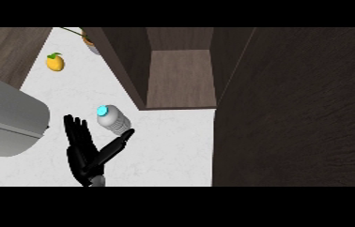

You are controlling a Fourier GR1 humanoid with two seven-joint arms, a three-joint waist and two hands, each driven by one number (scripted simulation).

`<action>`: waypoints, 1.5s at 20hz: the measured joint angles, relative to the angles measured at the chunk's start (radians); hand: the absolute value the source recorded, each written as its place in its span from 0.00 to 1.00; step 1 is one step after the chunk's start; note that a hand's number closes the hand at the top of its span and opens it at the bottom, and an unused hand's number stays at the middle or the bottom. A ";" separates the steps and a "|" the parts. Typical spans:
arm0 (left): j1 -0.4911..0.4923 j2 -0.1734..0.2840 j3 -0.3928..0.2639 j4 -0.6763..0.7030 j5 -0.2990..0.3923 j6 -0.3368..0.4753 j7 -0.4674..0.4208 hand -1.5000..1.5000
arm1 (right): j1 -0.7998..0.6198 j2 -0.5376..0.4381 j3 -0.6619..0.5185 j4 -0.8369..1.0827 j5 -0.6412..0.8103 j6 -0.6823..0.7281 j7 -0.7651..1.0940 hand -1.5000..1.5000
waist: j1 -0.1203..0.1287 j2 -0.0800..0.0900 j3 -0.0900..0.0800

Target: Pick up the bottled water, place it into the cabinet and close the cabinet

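Rising from the lower edge of my view, my left hand (pixel 84 151) is spread wide, fingers straight and pointing up the counter, thumb angled off to the right. It grips nothing. The thumb tip sits right at the bottled water (pixel 112 119), which stands just beyond my hand on the white counter (pixel 166 146); whether thumb and bottle actually touch I cannot tell from this steep angle. The bottle shows a bright blue cap and a clear, pale body.

To my left a grey rounded appliance (pixel 21 123) crowds the counter's edge. On my right the cabinet door (pixel 284 113) hangs open, a broad dark wood panel filling that side. Past the bottle, the cabinet (pixel 181 76) stands open, its brown shelf bare to view between dark side walls. Farther off on the left lies a yellow fruit (pixel 55 62), well apart from the bottle, and near the cabinet's far corner something potted (pixel 90 42) peeks in, mostly hidden.
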 measured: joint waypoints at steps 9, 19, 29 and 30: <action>-0.129 0.000 0.092 0.324 0.120 -0.108 -0.211 0.00 | 0.065 0.005 -0.029 -0.002 -0.001 0.036 -0.056 0.00 | -0.004 0.001 0.000; -0.245 0.007 0.160 0.527 0.227 -0.334 -0.324 0.00 | 0.078 0.008 -0.065 -0.001 0.005 0.061 -0.084 0.00 | 0.000 0.002 0.001; -0.365 0.003 0.203 0.711 0.281 -0.479 -0.429 1.00 | 0.088 0.016 -0.112 0.004 0.003 0.096 -0.106 0.00 | -0.001 0.002 0.001; -0.378 0.003 0.205 0.725 0.286 -0.482 -0.437 1.00 | 0.088 0.018 -0.111 0.003 0.002 0.096 -0.101 0.00 | -0.001 0.002 0.001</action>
